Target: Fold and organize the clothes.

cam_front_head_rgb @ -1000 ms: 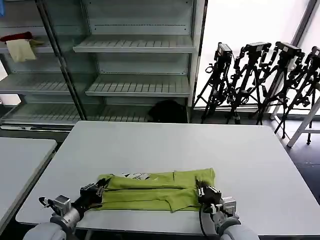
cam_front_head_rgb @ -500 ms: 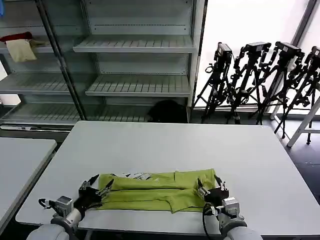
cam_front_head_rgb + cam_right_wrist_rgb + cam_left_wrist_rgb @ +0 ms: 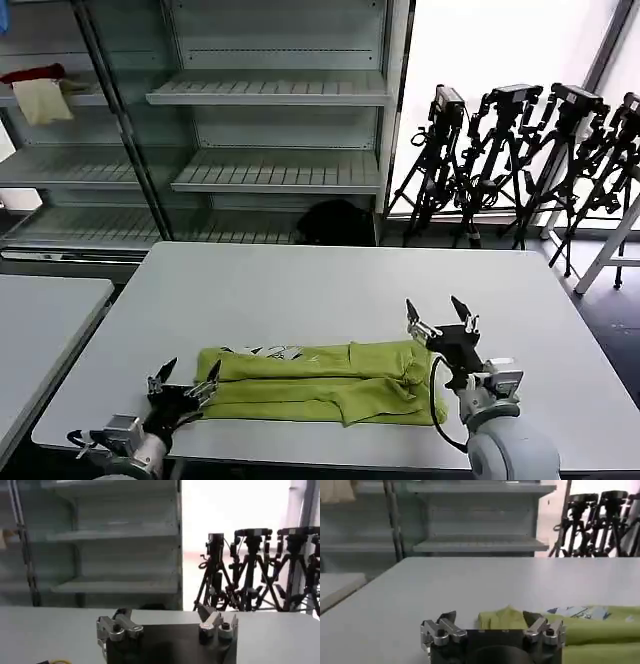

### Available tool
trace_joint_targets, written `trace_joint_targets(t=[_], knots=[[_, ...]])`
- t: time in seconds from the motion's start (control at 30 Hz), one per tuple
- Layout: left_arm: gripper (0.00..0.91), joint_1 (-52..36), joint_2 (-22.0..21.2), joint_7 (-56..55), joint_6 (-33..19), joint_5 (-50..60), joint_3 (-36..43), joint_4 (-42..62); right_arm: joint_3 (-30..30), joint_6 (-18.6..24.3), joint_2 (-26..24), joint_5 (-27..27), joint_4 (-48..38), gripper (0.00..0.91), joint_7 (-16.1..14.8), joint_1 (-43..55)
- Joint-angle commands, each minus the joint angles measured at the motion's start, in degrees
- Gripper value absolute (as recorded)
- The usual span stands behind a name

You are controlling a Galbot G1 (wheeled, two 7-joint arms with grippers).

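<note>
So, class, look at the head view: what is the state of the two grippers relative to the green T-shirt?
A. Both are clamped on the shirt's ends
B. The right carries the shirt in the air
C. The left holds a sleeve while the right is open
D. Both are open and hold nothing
D: the left gripper and the right gripper both have their fingers spread, empty, while the folded green T-shirt lies flat on the table.
</note>
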Motion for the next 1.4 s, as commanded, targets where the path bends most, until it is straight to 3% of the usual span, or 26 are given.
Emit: trace_joint_targets(t=[0.03,0.07,0.17,0.23,0.27,0.3,0.8,1.07,1.23,1.4], knots=[[0.887,1.5,-3.4,-3.7,-1.7,0.7,1.4,2.0,1.4,0.9,0.2,3.0,0.0,0.907,0.0,2.9],[0.806,1.5,-3.4,-3.5,-1.5,0.7,1.5,1.9,1.5,1.0,0.1,3.0,-0.2,0.907,0.1,3.0],[0.736,1.3,-3.6,-3.5,-0.2,0.7,1.8,2.1,2.0,1.0,-0.1,3.1,-0.5,0.907,0.1,3.2],[0.443,1.2,-3.8,-3.5,0.6,-0.2,1.9,2.1,2.2,1.0,-0.3,3.1,-0.6,0.907,0.1,3.4],[0.191,1.2,-4.0,-3.5,1.4,-0.6,2.0,2.0,2.4,1.0,-0.3,3.0,-0.7,0.907,0.2,3.5],[0.02,1.2,-4.0,-3.4,1.5,-0.7,2.1,2.0,2.4,1.0,-0.3,3.0,-0.7,0.907,0.2,3.5],[0.0,0.1,-4.1,-3.5,4.6,-3.4,3.6,1.0,2.5,0.9,-0.3,1.8,-1.6,0.907,0.8,3.8],[0.0,-1.1,-3.1,-1.5,1.0,4.2,-0.1,-0.7,3.5,0.8,-1.0,1.8,-1.7,0.907,1.1,3.6],[0.0,-5.8,3.2,9.1,0.5,12.1,-16.6,-2.3,4.9,1.0,-2.8,2.4,-3.1,0.907,1.0,3.5],[0.0,-7.4,14.3,12.4,-2.3,16.6,-25.2,3.8,5.2,1.3,-2.7,2.7,-4.5,0.907,1.0,3.3]])
